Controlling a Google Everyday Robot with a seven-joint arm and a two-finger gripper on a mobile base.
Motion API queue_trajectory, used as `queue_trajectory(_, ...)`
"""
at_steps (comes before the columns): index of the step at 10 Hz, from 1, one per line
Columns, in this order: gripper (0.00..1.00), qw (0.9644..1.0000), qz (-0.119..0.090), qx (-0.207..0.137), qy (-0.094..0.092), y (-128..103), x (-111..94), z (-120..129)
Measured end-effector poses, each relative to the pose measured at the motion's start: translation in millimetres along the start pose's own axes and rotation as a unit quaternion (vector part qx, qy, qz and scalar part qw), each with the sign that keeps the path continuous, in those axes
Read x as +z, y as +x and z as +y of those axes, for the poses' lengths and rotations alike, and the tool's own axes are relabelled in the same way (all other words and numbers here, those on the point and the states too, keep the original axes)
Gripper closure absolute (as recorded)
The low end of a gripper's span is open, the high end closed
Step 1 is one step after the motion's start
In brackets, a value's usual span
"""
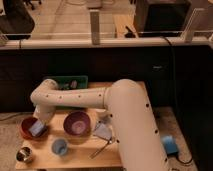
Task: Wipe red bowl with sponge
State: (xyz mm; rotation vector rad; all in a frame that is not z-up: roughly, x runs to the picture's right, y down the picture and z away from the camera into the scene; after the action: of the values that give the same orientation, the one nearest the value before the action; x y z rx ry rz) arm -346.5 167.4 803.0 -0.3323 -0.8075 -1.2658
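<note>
The red bowl stands on the wooden table near its left edge. A blue sponge lies tilted inside the bowl, on its right side. My white arm reaches from the right across the table, bends at the far left and comes down into the bowl. My gripper is at the end of that arm, right over the sponge and touching it. The arm hides most of the gripper.
A purple bowl stands right of the red bowl. In front are a light blue cup and a small metal cup. A grey cloth and a thin utensil lie to the right. A green tray is at the back.
</note>
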Motion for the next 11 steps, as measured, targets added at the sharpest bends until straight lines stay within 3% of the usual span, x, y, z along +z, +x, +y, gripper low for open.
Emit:
queue_trajectory(2, 1.00, 0.9992, 0.006, -0.007, 0.040, 15.4, -4.5, -6.0)
queue_trajectory(4, 1.00, 0.9979, 0.010, -0.023, 0.060, 11.9, -14.3, -15.2)
queue_trajectory(6, 1.00, 0.9970, 0.006, -0.040, 0.066, 0.4, -19.3, -15.3)
queue_trajectory(8, 1.00, 0.9961, -0.002, -0.063, 0.063, -19.4, -19.9, -15.7)
queue_trajectory(11, 1.00, 0.9946, 0.002, -0.088, 0.054, -35.7, -26.2, -11.4)
